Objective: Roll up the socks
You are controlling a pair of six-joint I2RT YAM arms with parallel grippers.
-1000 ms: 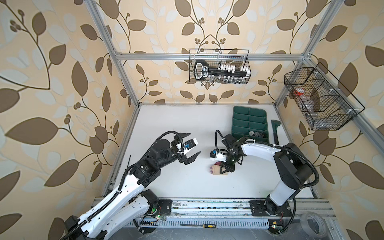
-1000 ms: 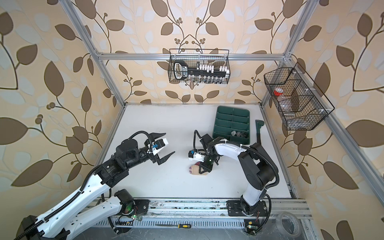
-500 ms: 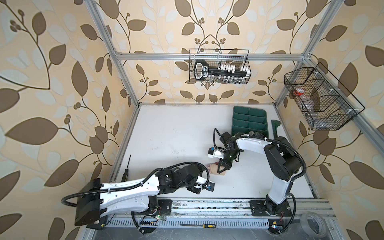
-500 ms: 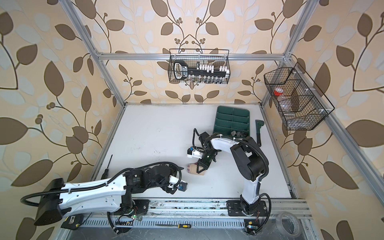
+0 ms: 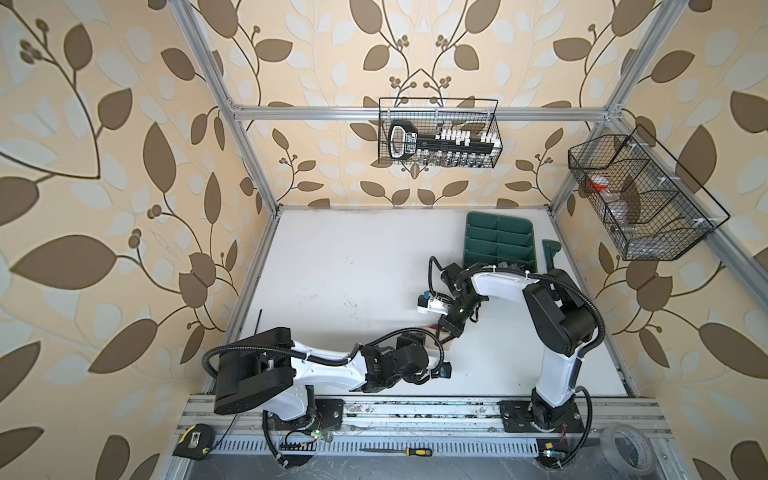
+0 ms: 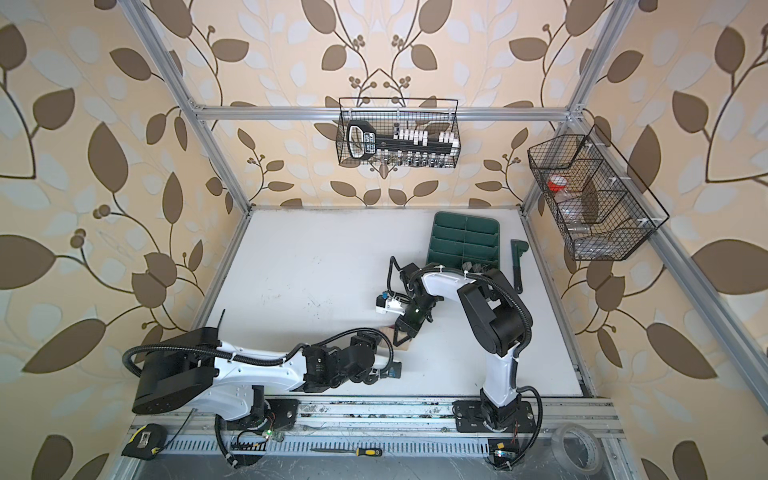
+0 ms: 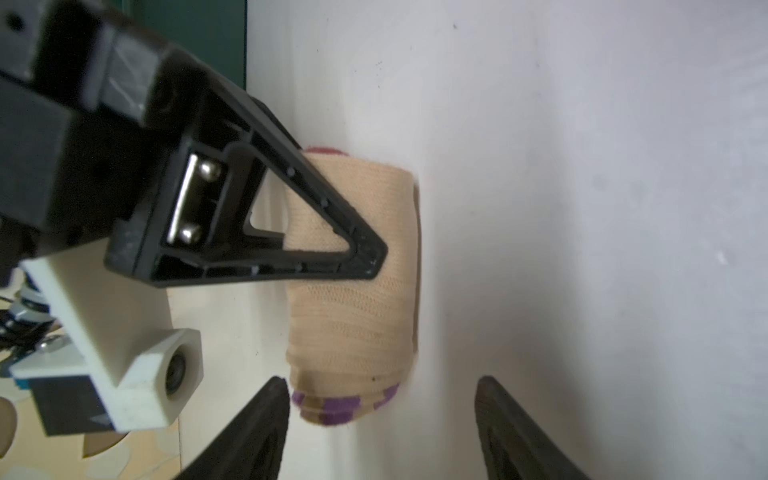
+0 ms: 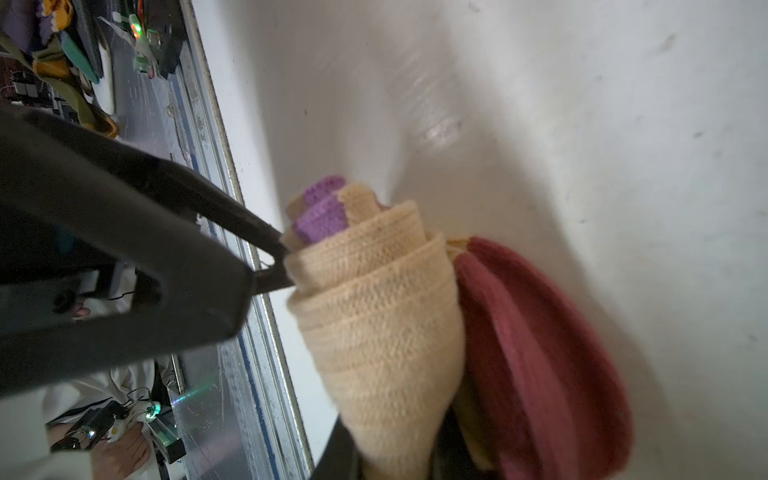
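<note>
Sock: one beige roll is lying on the tabletop toward its front edge, purple stripes showing at one end and maroon at the other.
Right tool: is clamping the roll near its maroon end, probably to stop it unwinding.
Left tool: its jaws are standing apart on either side of the striped end, likely readying a second hold.
Count: two tools and one rolled sock are showing; I cannot make out a second sock.

Left pincer spread, right pincer clenched.
</note>
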